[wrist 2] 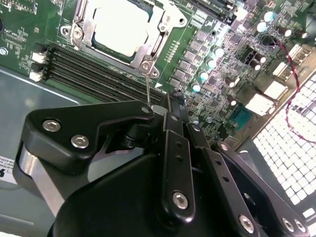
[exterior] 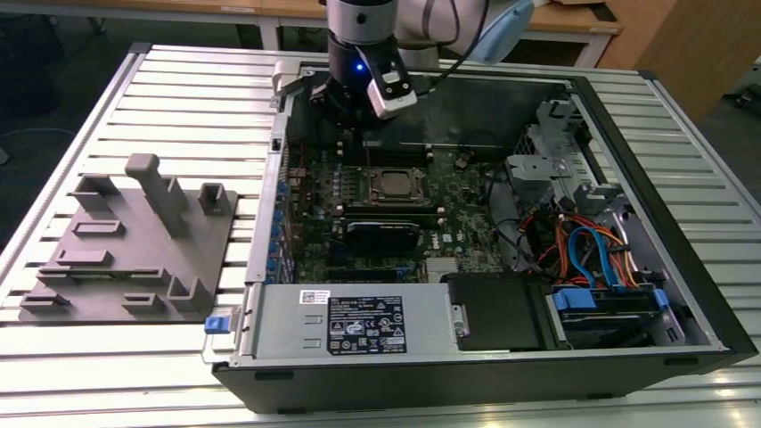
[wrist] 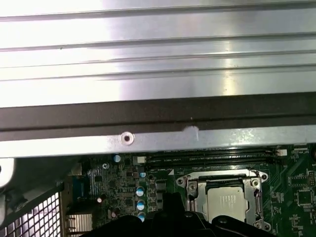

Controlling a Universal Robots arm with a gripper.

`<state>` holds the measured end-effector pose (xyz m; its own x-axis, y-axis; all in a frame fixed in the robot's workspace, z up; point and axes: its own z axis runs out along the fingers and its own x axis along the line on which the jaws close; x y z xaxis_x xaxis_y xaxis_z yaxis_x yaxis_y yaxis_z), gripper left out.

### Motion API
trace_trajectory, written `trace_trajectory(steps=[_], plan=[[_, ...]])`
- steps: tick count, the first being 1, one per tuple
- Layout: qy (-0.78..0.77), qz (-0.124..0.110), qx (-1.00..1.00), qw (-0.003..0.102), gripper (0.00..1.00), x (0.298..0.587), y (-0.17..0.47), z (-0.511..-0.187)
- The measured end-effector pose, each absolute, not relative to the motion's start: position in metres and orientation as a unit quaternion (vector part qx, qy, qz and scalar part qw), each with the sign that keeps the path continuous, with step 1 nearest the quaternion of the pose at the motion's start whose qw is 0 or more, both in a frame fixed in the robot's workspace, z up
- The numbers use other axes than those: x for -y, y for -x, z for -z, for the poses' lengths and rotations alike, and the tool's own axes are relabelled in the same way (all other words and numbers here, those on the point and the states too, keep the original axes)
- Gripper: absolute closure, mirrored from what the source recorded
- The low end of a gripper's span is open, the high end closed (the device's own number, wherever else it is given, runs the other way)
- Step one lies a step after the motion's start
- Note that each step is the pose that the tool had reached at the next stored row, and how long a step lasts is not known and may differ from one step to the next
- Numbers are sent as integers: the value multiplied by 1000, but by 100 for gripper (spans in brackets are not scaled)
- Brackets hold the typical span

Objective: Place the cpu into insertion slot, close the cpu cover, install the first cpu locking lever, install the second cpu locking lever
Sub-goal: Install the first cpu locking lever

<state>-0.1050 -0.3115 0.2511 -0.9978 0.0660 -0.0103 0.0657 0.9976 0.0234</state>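
I'm seeing the gripper (wrist 2: 164,106), fingers together, touching the tip of the lever (wrist 2: 148,84), which is standing upright beside the cpu (wrist 2: 121,24), near the middle of the board (wrist 2: 217,57).

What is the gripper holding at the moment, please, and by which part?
The gripper is holding nothing; it only touches a thin cpu locking lever at its free end.

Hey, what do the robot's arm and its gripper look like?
The arm is a silver-grey tube with a pale blue joint cap. The gripper is black, built of jointed links with silver screws. A blue light glows on it, beside a white box with a dark cable.
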Motion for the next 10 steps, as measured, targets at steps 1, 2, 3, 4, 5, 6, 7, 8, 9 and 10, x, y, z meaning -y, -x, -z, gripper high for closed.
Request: trace_trajectory(steps=[1, 2, 3, 4, 5, 6, 7, 8, 9, 10], plan=[[-33, -11, -999, 6, 89, 311, 105, -251], [-33, -11, -999, 6, 89, 311, 105, -251], [-33, -12, -999, 6, 89, 311, 105, -251], [-33, -12, -999, 6, 89, 311, 105, -251], [-33, -12, -999, 6, 89, 311, 105, -251], [-33, -12, -999, 6, 89, 311, 105, -251], [-33, -11, -999, 6, 89, 311, 105, -251], [-33, -12, -999, 6, 89, 311, 105, -251], [-33, -11, -999, 6, 89, 311, 104, -251], [-33, -11, -999, 6, 89, 311, 104, -251]])
